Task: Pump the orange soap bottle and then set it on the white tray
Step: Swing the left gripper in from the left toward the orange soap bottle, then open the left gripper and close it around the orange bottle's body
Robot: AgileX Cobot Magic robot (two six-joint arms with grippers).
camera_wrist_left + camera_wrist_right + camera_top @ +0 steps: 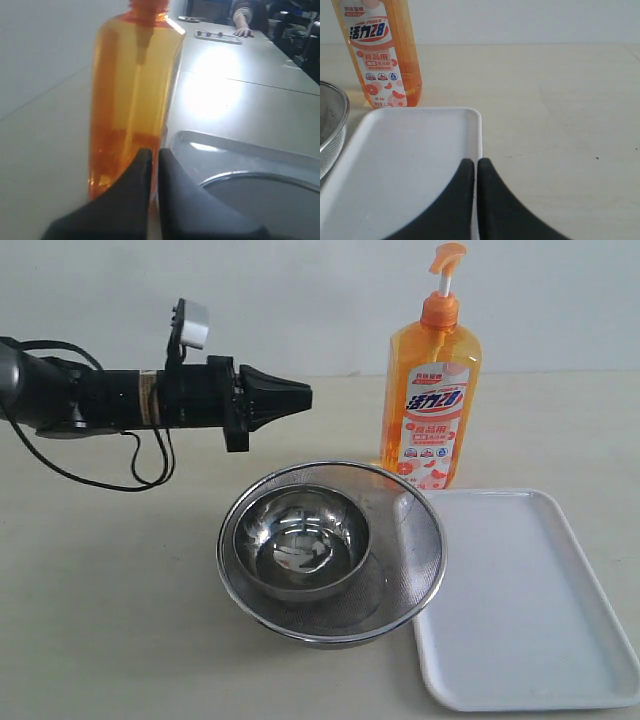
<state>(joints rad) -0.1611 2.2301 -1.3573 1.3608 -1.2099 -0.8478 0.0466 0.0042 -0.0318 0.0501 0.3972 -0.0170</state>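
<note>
The left gripper [303, 396] reaches in level from the 9 o'clock side of the exterior view, jaws pressed together and empty, nose aimed at the orange soap bottle [430, 405]. The bottle stands upright on the table [120, 620] at the gripper's 3 o'clock, a clear gap between them, its long axis vertical. Its pump head [447, 260] sits well above the jaw line, at roughly 1 o'clock from the tips, so pressing it would likely mean rising first. This arm looks the nearer of the two to the bottle.

Below the gripper, at its 5 o'clock, a mesh strainer [425, 530] cradles a steel bowl [300, 545], close to the bottle's base and a likely obstacle on any low approach. The white tray [520, 600] lies bare at the bottle's 5 o'clock, touching the strainer's rim. The right gripper [476, 164], seen only from its own wrist, hangs over the tray's edge, jaws likewise together and holding nothing.
</note>
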